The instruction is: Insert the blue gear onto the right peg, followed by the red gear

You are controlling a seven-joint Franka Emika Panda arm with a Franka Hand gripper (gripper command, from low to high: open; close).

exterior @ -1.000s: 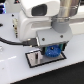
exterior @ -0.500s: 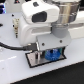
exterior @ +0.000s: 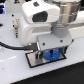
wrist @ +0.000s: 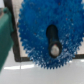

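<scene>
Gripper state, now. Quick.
Gripper: open, clear of the blue gear, which rests on the plate.

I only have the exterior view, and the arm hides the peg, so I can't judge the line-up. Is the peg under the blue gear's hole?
Observer: Yes. In the wrist view the tip of the peg shows through the hole of the blue gear. It stands up through the hole and fills it.
Operator: Does the gear sit fully inside the plate's outline?
Observer: Yes. The wrist view shows the dark border of the plate beside the gear, and the teeth stay inside that border.
</scene>
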